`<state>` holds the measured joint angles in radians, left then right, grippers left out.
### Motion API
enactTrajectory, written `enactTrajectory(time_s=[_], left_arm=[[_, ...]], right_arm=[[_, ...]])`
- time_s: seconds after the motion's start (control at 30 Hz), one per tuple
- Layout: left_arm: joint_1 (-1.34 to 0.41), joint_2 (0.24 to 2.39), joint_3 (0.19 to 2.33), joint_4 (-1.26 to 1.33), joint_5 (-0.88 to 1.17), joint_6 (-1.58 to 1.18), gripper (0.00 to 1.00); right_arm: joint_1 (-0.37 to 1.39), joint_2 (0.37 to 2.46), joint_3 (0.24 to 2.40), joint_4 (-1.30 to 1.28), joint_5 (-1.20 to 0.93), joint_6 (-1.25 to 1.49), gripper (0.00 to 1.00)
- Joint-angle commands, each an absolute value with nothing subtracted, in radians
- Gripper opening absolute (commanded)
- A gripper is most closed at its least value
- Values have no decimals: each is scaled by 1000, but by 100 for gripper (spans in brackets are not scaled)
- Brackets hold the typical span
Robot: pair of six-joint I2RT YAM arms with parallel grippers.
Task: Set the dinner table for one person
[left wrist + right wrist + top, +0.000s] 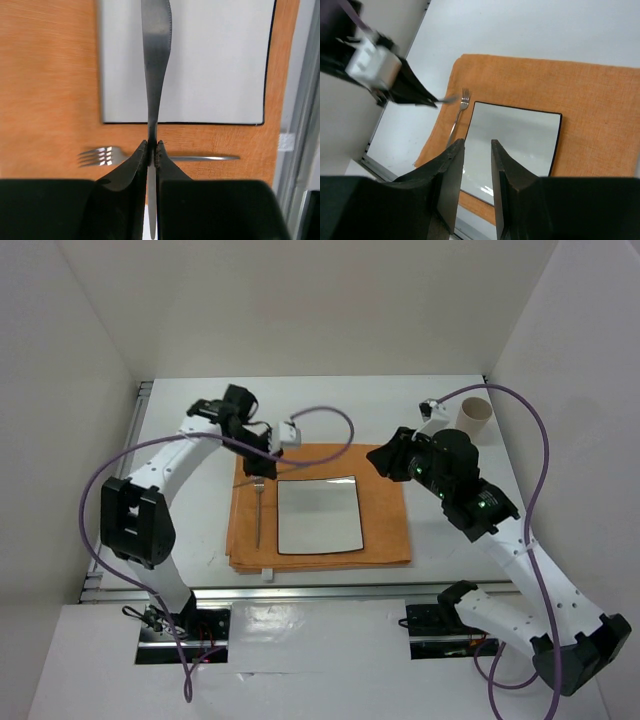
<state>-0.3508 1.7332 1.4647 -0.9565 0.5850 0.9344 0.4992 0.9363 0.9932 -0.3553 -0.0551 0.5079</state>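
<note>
The white table point(350, 400) fills the middle of the top view, with silver rails point(141, 410) along its edges. An orange cloth point(385, 530) lies at its centre, and a square white plate point(318, 515) with a thin black rim sits on the cloth. A fork point(259, 520) lies on the cloth just left of the plate, apart from it, with its tines toward the top of the frame. A tan cup point(474, 420) stands upright at the upper right, well apart from the cloth.

The left gripper point(152, 145) is clamped on a knife point(156, 60). In the left wrist view the two fingers pinch the thin handle at bottom centre. The blade runs straight up the frame over the plate's left part, its serrated edge facing right. Below it the fork crosses the frame sideways on the cloth, tines at the left.

The right gripper point(475, 147) hangs over the plate at lower centre of its own view. Its jaws stand a narrow gap apart with nothing between them. In the top view it sits above the cloth's upper right corner.
</note>
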Motion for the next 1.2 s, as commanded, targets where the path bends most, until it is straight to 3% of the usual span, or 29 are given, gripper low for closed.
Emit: enactTrajectory(time_s=[0.0,0.03,0.13,0.23,0.33,0.37,0.47,0.73,1.17], left_arm=[[-241,1746,1646,-1158,839,822,7],[-183,1755,1690,-1182,959,780,7],[-103,1786,1833,-1168,1237,596,7],[-65,1783,1868,-1033,1382,407,7],[-64,1679,1734,-623,1417,46,5],[-52,1607,1609,-296,1417,-215,5],[-52,1530,1468,128,1394,-609,5],[-61,1493,1431,314,1312,-756,3],[-80,1503,1450,140,1275,-549,3]], right_arm=[[494,890,1048,-353,-37,442,36],[494,890,1048,-335,-75,393,44],[494,942,1037,-224,-329,292,54],[494,1070,1077,-88,-502,291,63],[534,1179,1077,130,-537,322,72],[564,1230,1077,177,-520,337,74],[597,1314,1101,331,-520,374,75],[632,1515,1126,630,-589,561,75],[661,1624,1152,791,-673,702,74]])
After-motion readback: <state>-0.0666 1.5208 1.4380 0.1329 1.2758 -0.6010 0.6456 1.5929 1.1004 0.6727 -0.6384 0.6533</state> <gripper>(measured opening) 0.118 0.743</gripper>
